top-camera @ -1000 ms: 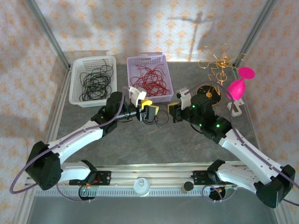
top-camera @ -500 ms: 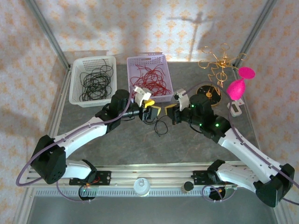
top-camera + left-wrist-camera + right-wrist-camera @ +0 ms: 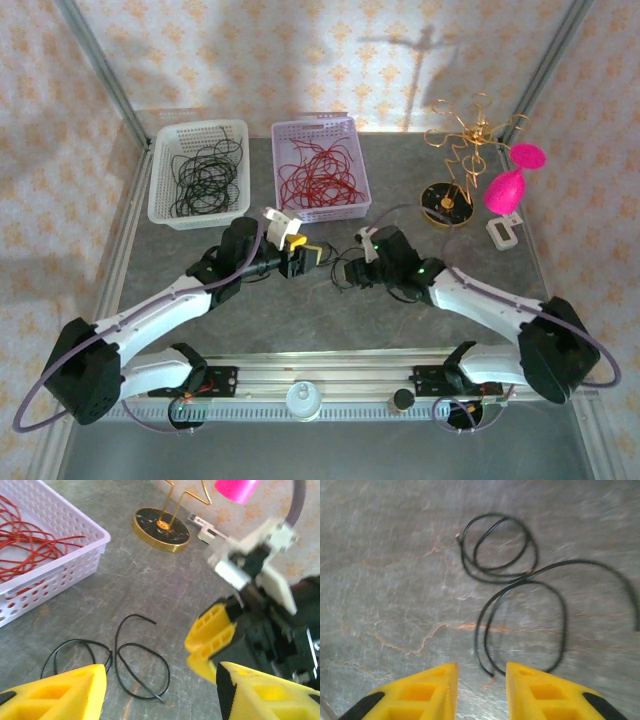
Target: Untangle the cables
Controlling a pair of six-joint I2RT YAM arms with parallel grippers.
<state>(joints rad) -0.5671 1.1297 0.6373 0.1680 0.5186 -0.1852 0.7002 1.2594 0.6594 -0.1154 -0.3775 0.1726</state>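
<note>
Over black cable [image 3: 522, 578], left gripper [image 3: 305, 250] opposite right gripper [image 3: 347, 272].

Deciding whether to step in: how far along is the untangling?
Done: black cables lie in the white basket, red cables in the lilac basket. In hand: nothing gripped; a loose black cable lies looped on the table, right tool open above it, left tool open nearby. Left: probably moving it to the white basket.
</note>
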